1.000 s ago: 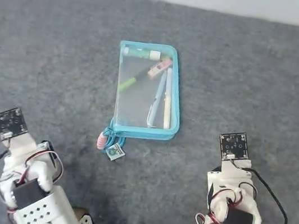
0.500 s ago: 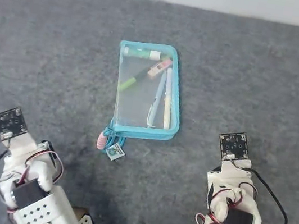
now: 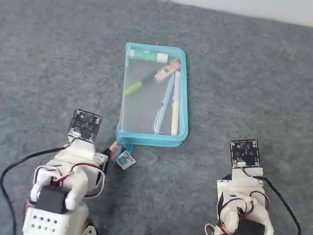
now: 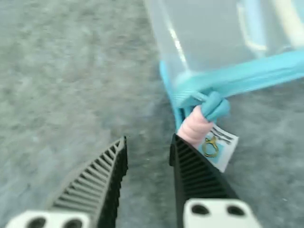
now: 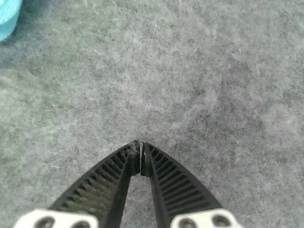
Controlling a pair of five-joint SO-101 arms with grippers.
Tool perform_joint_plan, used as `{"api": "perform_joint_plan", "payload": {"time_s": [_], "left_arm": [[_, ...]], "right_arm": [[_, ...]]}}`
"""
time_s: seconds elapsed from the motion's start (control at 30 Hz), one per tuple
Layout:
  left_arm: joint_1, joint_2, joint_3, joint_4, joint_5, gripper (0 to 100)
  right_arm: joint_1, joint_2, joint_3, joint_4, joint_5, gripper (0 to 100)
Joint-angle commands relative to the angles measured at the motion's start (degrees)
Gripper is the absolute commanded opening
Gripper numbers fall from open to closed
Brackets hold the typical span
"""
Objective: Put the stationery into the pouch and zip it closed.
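Mid-table on the grey mat (image 3: 46, 64), well ahead of both arms: the pouch (image 3: 147, 101), flat, long side pointing away from the arms. Clear face, teal edging (image 3: 155, 50). Through the face, legible from the high view alone: a green marker (image 3: 147, 56) across the far end, a pink piece (image 3: 167, 70) just beside it, a green pen (image 3: 138, 85) aslant, then a blue pen (image 3: 165, 102) and a cream pen (image 3: 176, 106) along the right side. At the near left corner, a pull (image 3: 115, 147) with a tag (image 3: 125, 160).

Closer in the left wrist view, in detail lost from above: the pull (image 4: 194, 129) as a pink stub hung from a teal knot (image 4: 214, 105), with a gold clasp (image 4: 209, 147) lying on the tag (image 4: 229, 140). There too the left gripper (image 4: 148, 142), spread, one finger (image 4: 190, 166) just beside the pink stub, contact unclear; only mat between the jaws.

In the right wrist view: the right gripper (image 5: 140, 147), pressed together over bare mat, with a sliver of teal edging (image 5: 7, 12) in sight.

Since half a second ago: left arm (image 3: 71, 169) swung in from the table's left edge to the pull corner; pull and tag nudged slightly rightward; pouch and right arm (image 3: 243, 191) as before.
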Motion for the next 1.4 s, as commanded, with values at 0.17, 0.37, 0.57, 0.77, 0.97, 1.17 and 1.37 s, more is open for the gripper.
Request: {"api": "perform_joint_plan", "payload": {"time_s": [0.17, 0.37, 0.57, 0.77, 0.97, 1.17, 1.37], "left_arm": [[10.11, -1.32, -0.48, 0.26, 0.44, 14], [6.77, -1.32, -0.48, 0.26, 0.44, 14], [5.80, -1.23, -0.48, 0.26, 0.44, 14], [5.80, -1.14, -0.48, 0.26, 0.44, 14], [5.80, -1.14, -0.48, 0.26, 0.44, 14], [5.80, -1.14, -0.48, 0.26, 0.44, 14], [5.80, -1.14, -0.48, 0.26, 0.44, 14]], "right_arm": [[0.22, -1.10, 1.05, 0.75, 0.79, 0.6], [0.22, -1.10, 1.05, 0.75, 0.79, 0.6], [3.30, -1.19, 1.05, 0.75, 0.70, 0.6], [6.02, -1.27, 1.05, 0.75, 0.70, 0.6], [2.15, -1.27, 1.05, 0.75, 0.70, 0.6], [0.84, -1.19, 1.05, 0.75, 0.70, 0.6], [0.75, -1.10, 1.05, 0.75, 0.70, 0.6]]}}
